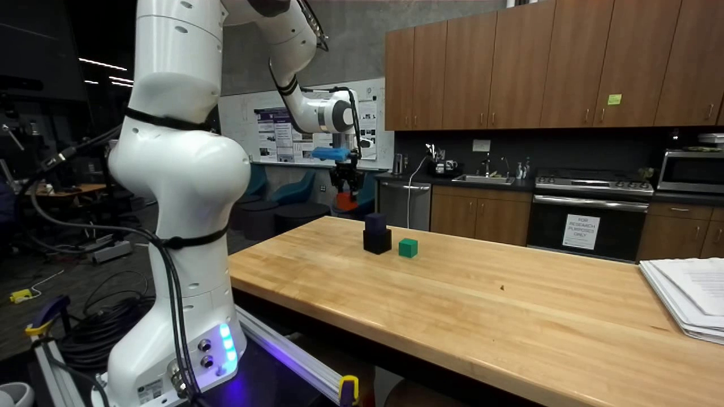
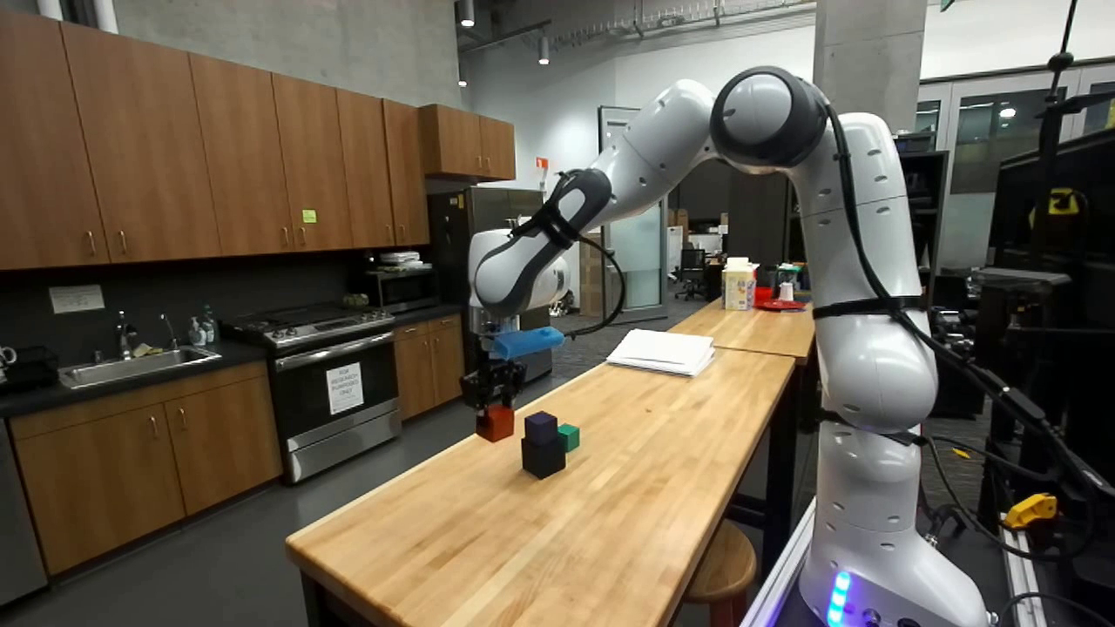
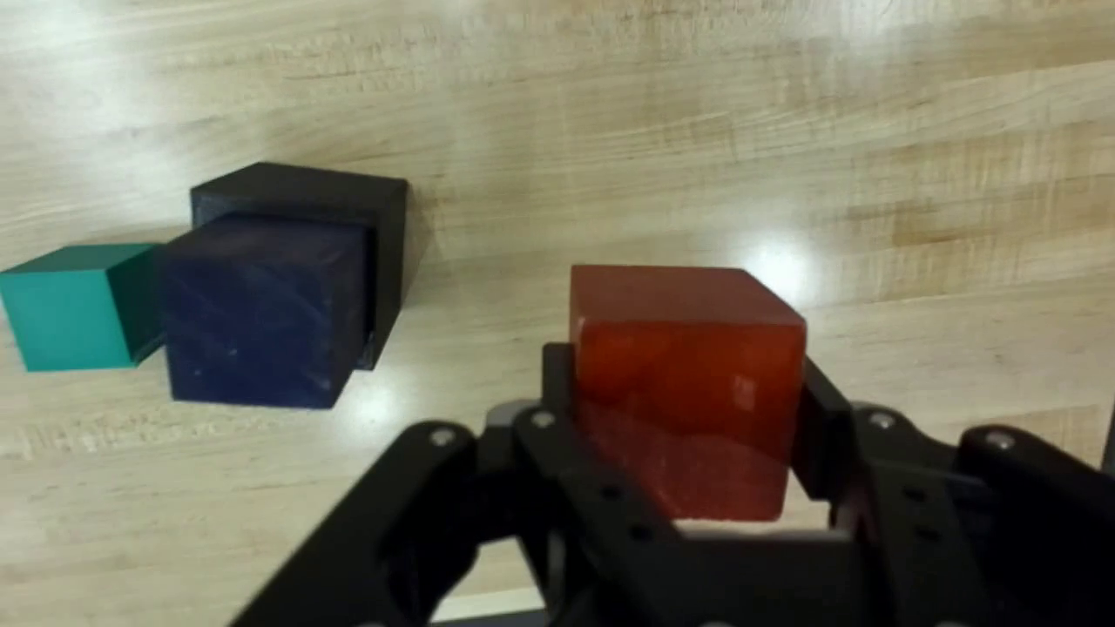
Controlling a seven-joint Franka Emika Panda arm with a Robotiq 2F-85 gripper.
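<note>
1. On the wooden tabletop (image 2: 488,540), a big black block (image 1: 377,243) sits flat, and a dark blue block (image 3: 253,313) sits right on top of it. The two make a little tower (image 2: 542,442).
2. Just beside the tower is a small green block (image 1: 408,247). A thin gap shows between them in an exterior view.
3. Looking down in the wrist view, the tower stands between the green block on its left and a red block (image 3: 688,383) on its right, so the tower is in the way from one to the other.
4. Well apart from the blocks, a pile of white papers (image 1: 687,294) lies on the same tabletop.
5. Past the tabletop are a sink (image 1: 483,181), an oven (image 1: 554,217) with a paper sign (image 1: 581,232) on its front, and brown cupboards (image 1: 515,73) up high.
6. Low on the robot's white arm (image 2: 645,165), just above the fingers (image 3: 823,435), a bright blue piece (image 2: 527,342) sticks out to one side.
7. Black fingers pinch the red block, one finger on each side. They are as far apart as the block is wide, and both of them touch it.
8. Up in the air is where the red block hangs, near the tower. In both exterior views it is off the tabletop, and in the wrist view the tabletop shows around it.
</note>
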